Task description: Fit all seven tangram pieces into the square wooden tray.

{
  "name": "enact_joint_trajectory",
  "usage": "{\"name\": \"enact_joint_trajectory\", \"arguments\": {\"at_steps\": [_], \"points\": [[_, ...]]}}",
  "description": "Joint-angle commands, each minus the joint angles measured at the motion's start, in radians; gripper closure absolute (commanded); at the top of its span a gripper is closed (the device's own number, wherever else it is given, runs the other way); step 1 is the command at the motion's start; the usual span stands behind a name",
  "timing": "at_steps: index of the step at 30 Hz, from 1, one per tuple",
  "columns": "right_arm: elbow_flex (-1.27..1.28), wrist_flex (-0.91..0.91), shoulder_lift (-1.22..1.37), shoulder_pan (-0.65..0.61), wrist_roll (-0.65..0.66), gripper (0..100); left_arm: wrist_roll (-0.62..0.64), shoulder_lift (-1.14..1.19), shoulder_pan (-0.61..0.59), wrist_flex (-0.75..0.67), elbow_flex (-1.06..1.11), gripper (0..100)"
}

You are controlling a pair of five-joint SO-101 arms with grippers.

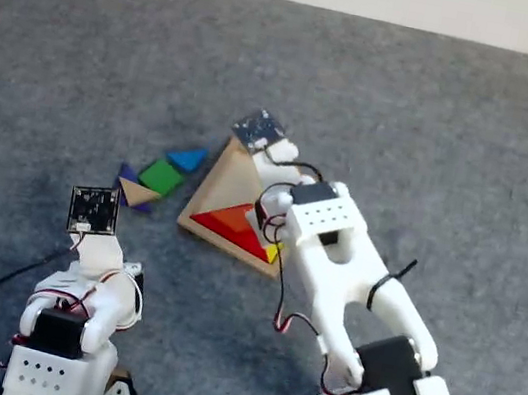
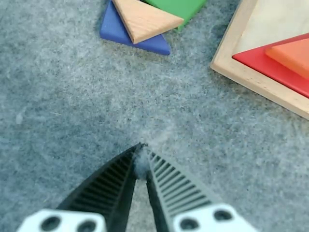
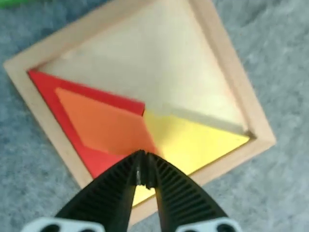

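Your right gripper point(image 3: 143, 170) is pinched shut with nothing between its tips, and it hangs low over the square wooden tray point(image 3: 236, 77), right where the red piece point(image 3: 99, 159), the orange piece point(image 3: 104, 125) and the yellow triangle point(image 3: 193, 145) meet. Your left gripper point(image 2: 143, 162) is also closed and empty, parked over the grey felt point(image 2: 72, 96), well apart from the tray.

The orange piece appears to ride on top of the red one rather than sitting flat, so the step in hand looks like seating it. Use the closed tips as a pusher. Set them against an orange edge, not its face, and slide it toward the bare wood. Keep the push shallow and slow, because the tray may skid on the felt and the yellow triangle beside it could be knocked out of its corner.

The tray holds those three pieces along one side, and the other half is bare wood. Four pieces wait outside it, near its far corner from your right arm: the green square point(image 2: 181, 6), the light blue triangle point(image 1: 187, 157), and the plain wooden triangle point(image 2: 145, 19) lying partly across the dark blue piece point(image 2: 113, 29).
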Motion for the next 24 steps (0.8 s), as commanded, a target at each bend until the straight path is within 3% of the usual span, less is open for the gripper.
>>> {"name": "enact_joint_trajectory", "arguments": {"at_steps": [1, 9, 24], "points": [[-0.097, 0.001, 0.025, 0.012, -0.011, 99.4, -0.006, -0.004, -0.007, 0.005, 0.019, 99], [-0.237, 0.004, 0.171, 0.01, -0.011, 99.4, -0.006, -0.004, -0.007, 0.005, 0.019, 99], [-0.176, 0.022, -0.008, -0.036, -0.009, 99.4, -0.006, -0.004, -0.007, 0.005, 0.019, 99]]}}
